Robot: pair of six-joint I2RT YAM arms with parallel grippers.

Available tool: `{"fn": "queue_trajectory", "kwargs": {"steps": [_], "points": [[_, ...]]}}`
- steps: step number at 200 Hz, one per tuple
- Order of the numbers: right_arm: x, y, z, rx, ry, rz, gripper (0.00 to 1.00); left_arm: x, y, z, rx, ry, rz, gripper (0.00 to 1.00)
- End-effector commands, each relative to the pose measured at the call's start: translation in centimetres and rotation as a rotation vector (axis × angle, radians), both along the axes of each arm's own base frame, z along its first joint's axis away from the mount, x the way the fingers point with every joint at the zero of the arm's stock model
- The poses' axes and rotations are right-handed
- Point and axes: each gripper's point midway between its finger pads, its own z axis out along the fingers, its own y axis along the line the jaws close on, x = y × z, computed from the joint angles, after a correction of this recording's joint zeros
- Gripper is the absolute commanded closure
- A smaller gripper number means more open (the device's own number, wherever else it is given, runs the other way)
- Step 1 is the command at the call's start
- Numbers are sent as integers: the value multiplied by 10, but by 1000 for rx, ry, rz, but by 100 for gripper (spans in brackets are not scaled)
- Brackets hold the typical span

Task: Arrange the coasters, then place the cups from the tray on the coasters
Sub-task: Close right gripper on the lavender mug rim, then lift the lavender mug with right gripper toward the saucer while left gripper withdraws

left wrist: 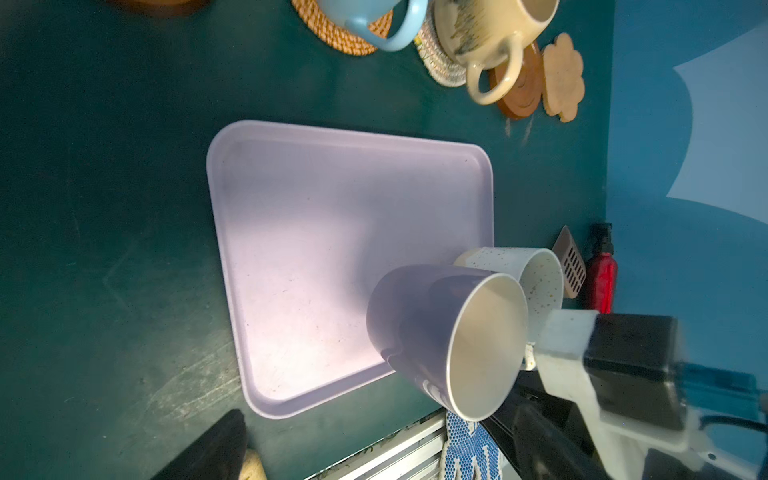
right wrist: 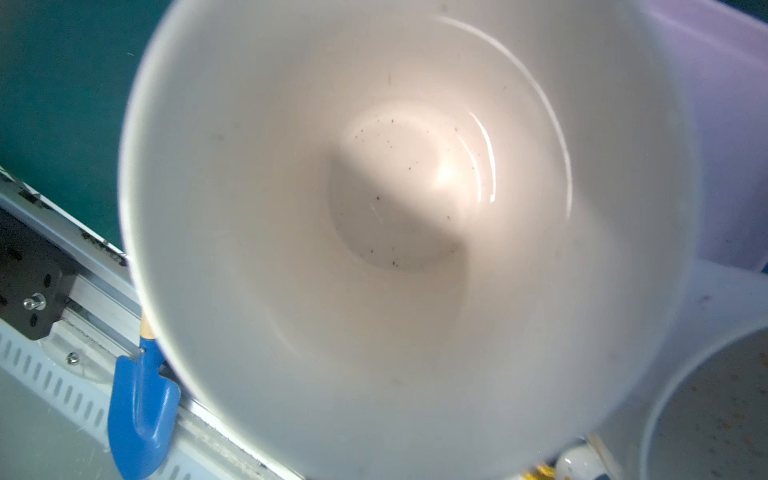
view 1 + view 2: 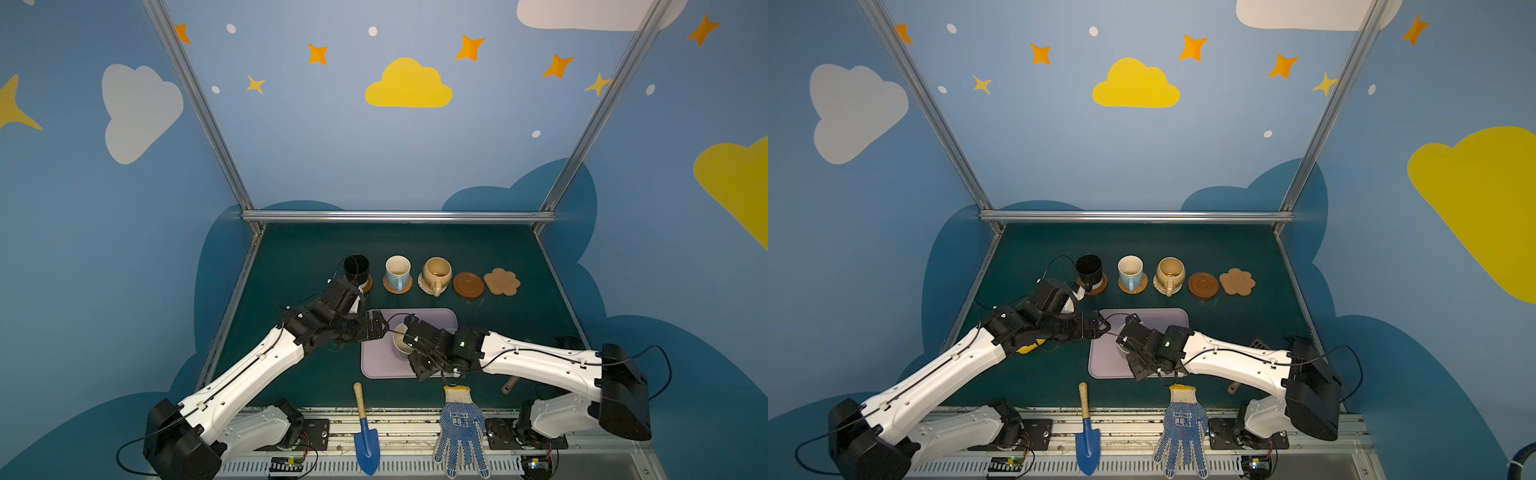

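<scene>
Five coasters lie in a row at the back. The black cup (image 3: 356, 268) stands on a dark-brown disc, the light blue cup (image 3: 397, 270) on the orange rattan one, and the tan-yellow cup (image 3: 436, 272) on the pale woven one. The second brown disc (image 3: 468, 285) and the cloud-shaped coaster (image 3: 502, 281) are bare. My right gripper (image 3: 409, 334) is shut on the lavender cup (image 1: 415, 324), which is tilted over the tray (image 3: 432, 318). The speckled cup (image 1: 511, 262) stands just to the right of it. My left gripper (image 3: 379, 328) is open and empty at the tray's left edge.
A blue trowel (image 3: 365, 440) and a dotted work glove (image 3: 459, 432) lie at the front edge. A wooden handle (image 3: 509, 384) pokes out under the right arm. A red bottle (image 1: 600, 270) and a slotted tool (image 1: 571, 266) stand by the right wall.
</scene>
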Motion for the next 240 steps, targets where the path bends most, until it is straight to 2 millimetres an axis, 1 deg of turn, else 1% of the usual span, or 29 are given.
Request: {"fn": "queue_trajectory", "kwargs": {"steps": [1,41,69,86,89,94,132,151,169,193,208,240], "points": [[16,2,40,78,-82,-27,100,7,-7,29,-82,-97,-5,0],[32,-12,68,131,-133,-62,100,17,-17,56,-156,-185,-26,0],[46,-30,85,145,-139,-110,100,25,-30,71,-219,-220,-41,0],[55,-43,94,132,-152,-135,100,32,-35,75,-230,-232,-39,0],[56,-46,95,131,-153,-141,100,29,-39,76,-244,-222,-60,0],[59,-50,97,126,-155,-148,100,30,-41,77,-249,-223,-66,0],[80,-73,112,167,-149,-179,100,44,-56,84,-280,-242,-91,0],[94,-91,113,142,-131,-225,100,50,-63,88,-286,-254,-98,0],[108,-102,113,143,-110,-261,100,57,-70,90,-287,-261,-116,0],[126,-111,114,139,-106,-301,100,65,-80,94,-281,-270,-135,0],[137,-115,115,139,-101,-327,100,75,-81,93,-250,-275,-105,0],[157,-127,108,108,-59,-383,100,90,-96,97,-259,-283,-127,0]]}}
